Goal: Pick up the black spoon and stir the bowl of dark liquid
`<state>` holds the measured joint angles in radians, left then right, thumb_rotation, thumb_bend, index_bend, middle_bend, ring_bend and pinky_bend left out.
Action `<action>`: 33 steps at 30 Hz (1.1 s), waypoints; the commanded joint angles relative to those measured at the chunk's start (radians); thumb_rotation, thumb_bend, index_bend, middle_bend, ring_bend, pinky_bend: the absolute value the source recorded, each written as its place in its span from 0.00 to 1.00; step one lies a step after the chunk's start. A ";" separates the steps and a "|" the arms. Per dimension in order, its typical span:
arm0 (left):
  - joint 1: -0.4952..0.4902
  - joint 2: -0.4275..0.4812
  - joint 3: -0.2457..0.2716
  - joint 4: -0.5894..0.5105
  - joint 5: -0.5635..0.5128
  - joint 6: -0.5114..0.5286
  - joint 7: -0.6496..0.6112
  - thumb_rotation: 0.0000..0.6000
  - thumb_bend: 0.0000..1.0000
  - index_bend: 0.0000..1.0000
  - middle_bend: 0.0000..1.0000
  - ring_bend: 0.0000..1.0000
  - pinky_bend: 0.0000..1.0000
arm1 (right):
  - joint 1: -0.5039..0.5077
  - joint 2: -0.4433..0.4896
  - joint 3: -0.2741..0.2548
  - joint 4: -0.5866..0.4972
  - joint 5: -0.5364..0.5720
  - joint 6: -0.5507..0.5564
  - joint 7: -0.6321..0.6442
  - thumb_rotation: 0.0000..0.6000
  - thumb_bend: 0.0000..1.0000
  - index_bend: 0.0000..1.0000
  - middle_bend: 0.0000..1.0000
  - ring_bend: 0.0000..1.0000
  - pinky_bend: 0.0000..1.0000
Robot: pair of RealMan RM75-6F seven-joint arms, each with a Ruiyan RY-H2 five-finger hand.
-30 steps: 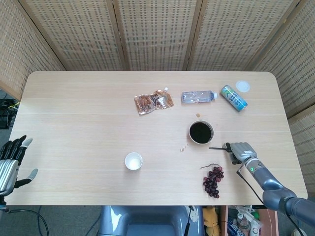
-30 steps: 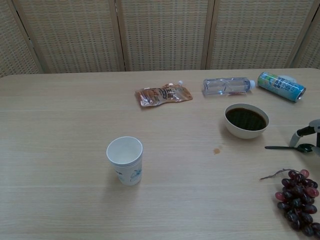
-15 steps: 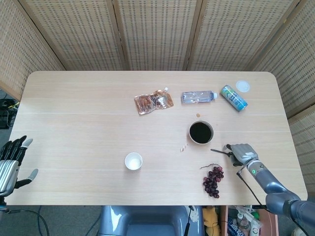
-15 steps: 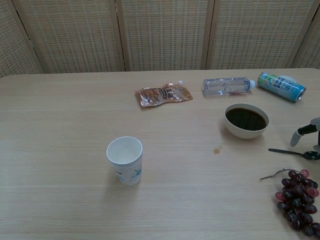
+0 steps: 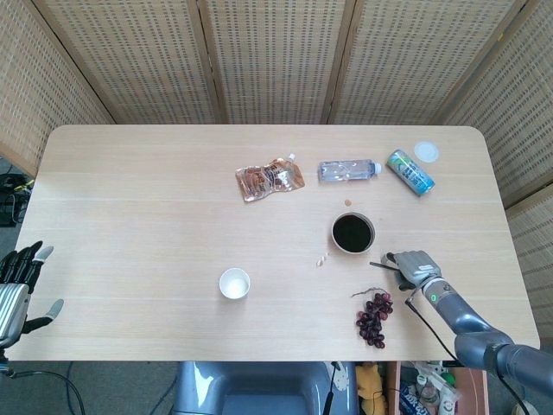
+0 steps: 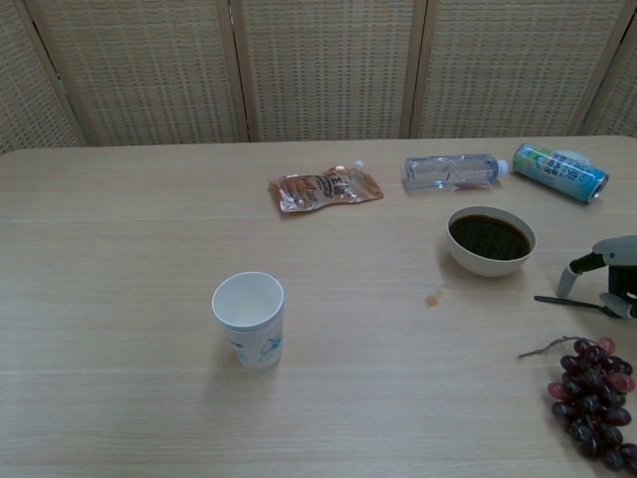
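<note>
The right hand (image 5: 413, 266) is over the slim black plastic spoon (image 6: 572, 302) at its bowl end, thumb raised above it, near the right front edge of the pale wooden table (image 5: 138, 216). The spoon's handle points toward the white ceramic bowl of dark liquid (image 5: 352, 233), which stands just beside it. A bunch of dark red grapes (image 5: 374, 317) lies nearer the front edge. The left hand (image 5: 19, 287) hangs off the table's left front corner, fingers spread, holding nothing.
</note>
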<state>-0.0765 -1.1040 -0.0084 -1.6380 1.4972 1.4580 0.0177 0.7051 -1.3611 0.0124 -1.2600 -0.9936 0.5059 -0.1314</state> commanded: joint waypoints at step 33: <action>-0.011 -0.013 -0.003 0.008 -0.002 -0.018 0.002 1.00 0.31 0.00 0.00 0.00 0.00 | -0.008 0.109 -0.049 -0.158 0.007 0.084 -0.043 1.00 0.84 0.26 0.96 0.97 0.98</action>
<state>-0.0874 -1.1168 -0.0115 -1.6299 1.4955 1.4405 0.0193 0.6989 -1.2541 -0.0351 -1.4157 -0.9873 0.5879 -0.1740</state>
